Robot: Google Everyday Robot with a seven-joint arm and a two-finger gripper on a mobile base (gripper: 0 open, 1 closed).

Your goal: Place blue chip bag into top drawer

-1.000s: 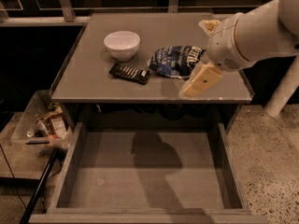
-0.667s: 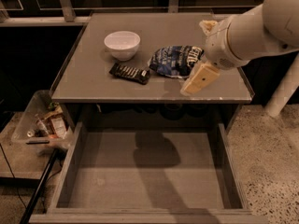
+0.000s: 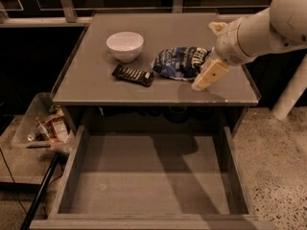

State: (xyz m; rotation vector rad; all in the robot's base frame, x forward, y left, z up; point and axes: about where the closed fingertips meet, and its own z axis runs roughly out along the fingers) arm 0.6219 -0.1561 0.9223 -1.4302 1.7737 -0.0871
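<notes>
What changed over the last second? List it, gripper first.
The gripper barely shifted and remains at the right end of the blue chip bag. Behind it, the arm's bulk swung back toward the right edge. Nothing was visibly taken hold of or let go. The bag, the white bowl, the black snack bar wrapper and the open top drawer stayed as they were.

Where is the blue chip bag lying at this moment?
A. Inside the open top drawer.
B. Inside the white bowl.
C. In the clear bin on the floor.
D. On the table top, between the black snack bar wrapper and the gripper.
D: the blue chip bag lies on the table top, with the wrapper on one side and the gripper at its other edge; the top drawer stands open below.
</notes>
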